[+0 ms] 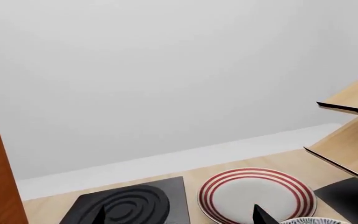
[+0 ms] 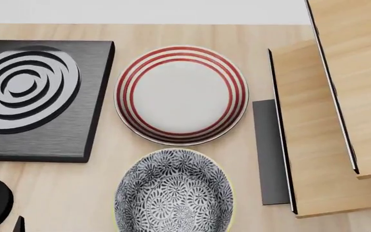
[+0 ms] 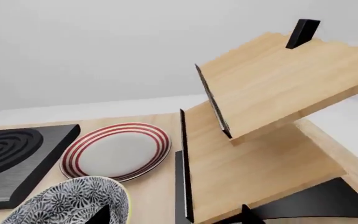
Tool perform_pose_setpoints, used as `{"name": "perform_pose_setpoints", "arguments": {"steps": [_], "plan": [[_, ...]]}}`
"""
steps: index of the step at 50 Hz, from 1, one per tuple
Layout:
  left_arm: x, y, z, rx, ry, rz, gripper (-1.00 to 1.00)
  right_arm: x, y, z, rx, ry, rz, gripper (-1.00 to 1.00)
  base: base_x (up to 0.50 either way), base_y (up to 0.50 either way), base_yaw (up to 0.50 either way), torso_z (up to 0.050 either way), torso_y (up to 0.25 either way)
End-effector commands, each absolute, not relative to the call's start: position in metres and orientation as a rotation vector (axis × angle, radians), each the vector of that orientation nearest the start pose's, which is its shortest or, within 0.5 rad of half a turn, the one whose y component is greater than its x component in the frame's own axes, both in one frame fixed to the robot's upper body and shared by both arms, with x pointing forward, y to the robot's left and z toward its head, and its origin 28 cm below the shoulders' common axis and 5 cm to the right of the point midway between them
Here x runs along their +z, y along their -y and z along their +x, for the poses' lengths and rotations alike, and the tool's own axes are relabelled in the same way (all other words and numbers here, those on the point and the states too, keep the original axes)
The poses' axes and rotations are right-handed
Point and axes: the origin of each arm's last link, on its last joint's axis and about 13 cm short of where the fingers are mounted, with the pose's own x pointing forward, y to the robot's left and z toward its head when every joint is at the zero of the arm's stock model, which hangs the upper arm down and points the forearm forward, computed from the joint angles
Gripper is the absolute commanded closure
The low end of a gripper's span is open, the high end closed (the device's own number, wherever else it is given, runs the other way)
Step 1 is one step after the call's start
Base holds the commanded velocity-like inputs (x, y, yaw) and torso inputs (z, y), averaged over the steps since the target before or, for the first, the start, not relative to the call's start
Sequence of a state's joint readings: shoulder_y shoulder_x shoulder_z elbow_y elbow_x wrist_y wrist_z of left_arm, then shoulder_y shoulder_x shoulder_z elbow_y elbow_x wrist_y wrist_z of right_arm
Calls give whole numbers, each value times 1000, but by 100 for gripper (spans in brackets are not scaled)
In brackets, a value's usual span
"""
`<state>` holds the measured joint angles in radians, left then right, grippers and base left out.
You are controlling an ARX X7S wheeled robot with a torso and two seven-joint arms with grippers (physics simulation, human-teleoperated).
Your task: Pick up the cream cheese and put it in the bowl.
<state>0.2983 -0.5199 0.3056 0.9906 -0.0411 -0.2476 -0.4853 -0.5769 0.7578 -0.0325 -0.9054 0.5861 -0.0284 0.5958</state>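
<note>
Blue-patterned bowl (image 2: 174, 192) between the two grippers | cream cheese unseen | jaws' spread unclear | find box before reaching

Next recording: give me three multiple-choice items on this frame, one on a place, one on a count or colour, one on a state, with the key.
1. In the head view, where does the bowl sit relative to the plate?
A. nearer the robot
B. farther from the robot
C. on top of it

2. What colour are the plate's rings?
A. blue
B. red
C. green

3. What is inside the bowl?
A. the cream cheese
B. a spoon
C. nothing visible

Key:
1 A, the bowl lies below the plate in the head view, apart from it.
2 B, red rings circle its white centre.
3 C, only its blue-and-white pattern shows in the visible part; the cream cheese appears in no view.
</note>
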Motion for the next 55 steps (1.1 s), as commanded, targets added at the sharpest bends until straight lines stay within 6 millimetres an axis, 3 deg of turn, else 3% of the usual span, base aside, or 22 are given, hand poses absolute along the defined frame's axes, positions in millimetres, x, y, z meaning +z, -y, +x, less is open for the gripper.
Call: {"name": "perform_pose_setpoints", "arguments": {"steps": [1,18,37,47,55], "plan": [[141,-208,111,-54,390,174,-100,142,160,76,-95,167,107,-100,0,0,0,0,0],[138,-208,112,-49,387,173,-100,142,177,65,-266,177,71,-100,0,0,0,0,0],[146,-212,109,-84,364,191,-100,138,176,67,-260,171,83,-100,0,0,0,0,0],[157,-220,109,-251,217,242,-100,137,177,68,-255,169,86,-100,0,0,0,0,0],[167,-229,116,-279,126,286,-100,136,176,71,-250,159,85,-100,0,0,0,0,0]]}}
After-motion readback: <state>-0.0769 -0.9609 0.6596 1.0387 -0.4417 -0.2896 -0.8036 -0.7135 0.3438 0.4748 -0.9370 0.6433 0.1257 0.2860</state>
